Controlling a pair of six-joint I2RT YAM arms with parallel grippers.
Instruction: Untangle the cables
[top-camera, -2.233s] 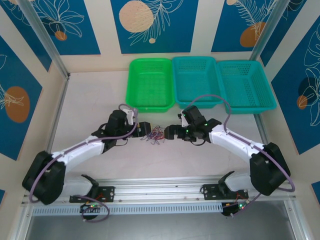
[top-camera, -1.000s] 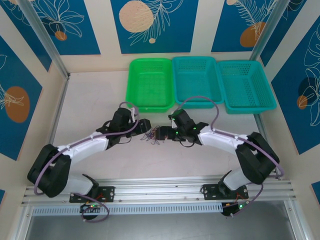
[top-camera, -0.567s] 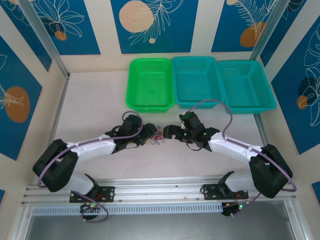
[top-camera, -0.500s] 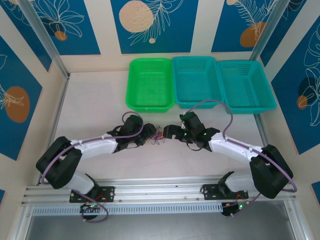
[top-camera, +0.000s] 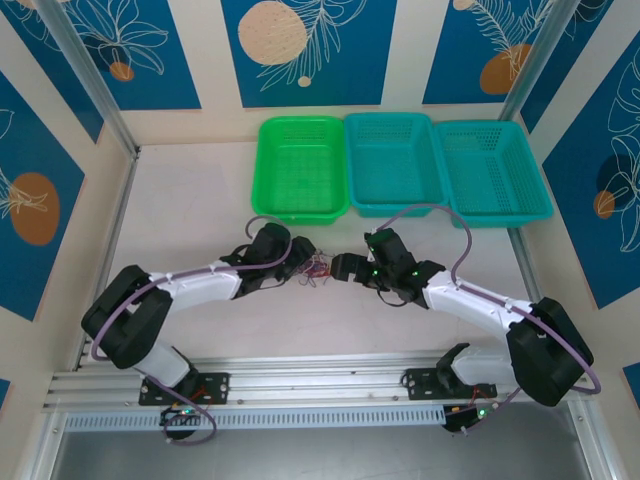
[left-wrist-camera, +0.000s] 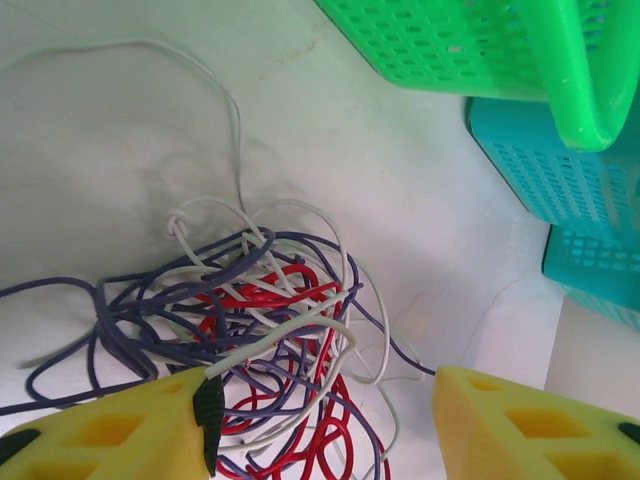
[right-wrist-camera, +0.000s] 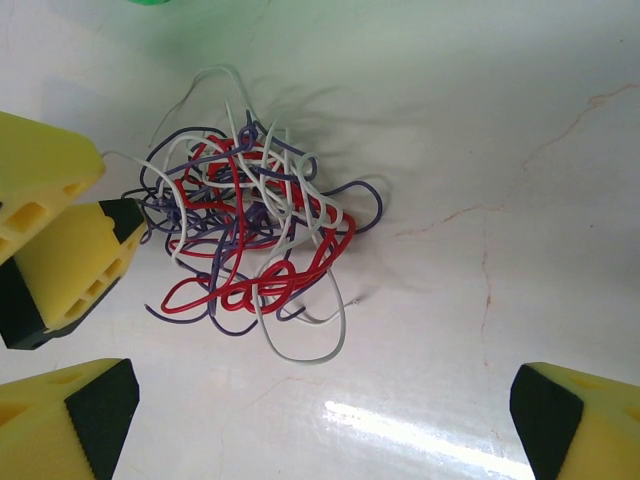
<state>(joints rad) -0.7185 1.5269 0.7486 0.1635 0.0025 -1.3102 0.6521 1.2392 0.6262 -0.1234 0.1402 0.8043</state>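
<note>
White tabletop (top-camera: 180, 210) from above: the cables (top-camera: 318, 268) lie tangled between the left gripper (top-camera: 300, 260) and the right gripper (top-camera: 341, 267). Left wrist: its yellow fingers (left-wrist-camera: 110, 432) are about half open, straddling the tangle's near edge. Right wrist: its own fingertips (right-wrist-camera: 70, 412) are wide apart, short of the tangle.

The left arm (top-camera: 190, 287) and right arm (top-camera: 478, 298) lay stretched inward from their bases, wrists low. The left gripper (top-camera: 303, 260) and right gripper (top-camera: 338, 268) faced each other, near but apart, the left with its yellow fingers (left-wrist-camera: 110, 435) about half open, the right with its own spread wide.
</note>
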